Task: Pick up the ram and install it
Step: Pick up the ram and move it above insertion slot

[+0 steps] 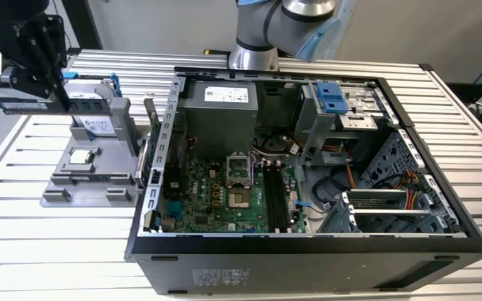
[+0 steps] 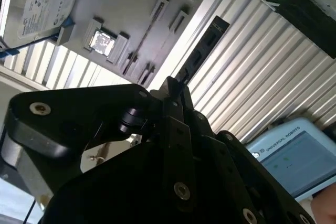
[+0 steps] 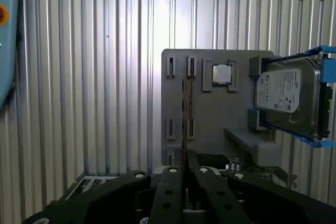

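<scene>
Green-edged ram (image 1: 25, 105) clamped in my tool (image 3: 186, 170), above the grey holder (image 1: 98, 175).
I carry it level, long edge down, over the worktop (image 1: 23, 238) corner beside the open computer case (image 1: 308, 251), so its contacts can meet a slot.

From high outside, we are looking steeply down across the slatted table (image 1: 23, 251), taking in the open computer case (image 1: 308, 269) and, by the table's edge at the exterior view's left, the grey fixture (image 1: 82, 182). Our 2 wrist cameras are looking from closer in, past the gripper (image 3: 186, 170) clamping the ram (image 1: 22, 105), onto that fixture, which all 3 views are sharing.
</scene>
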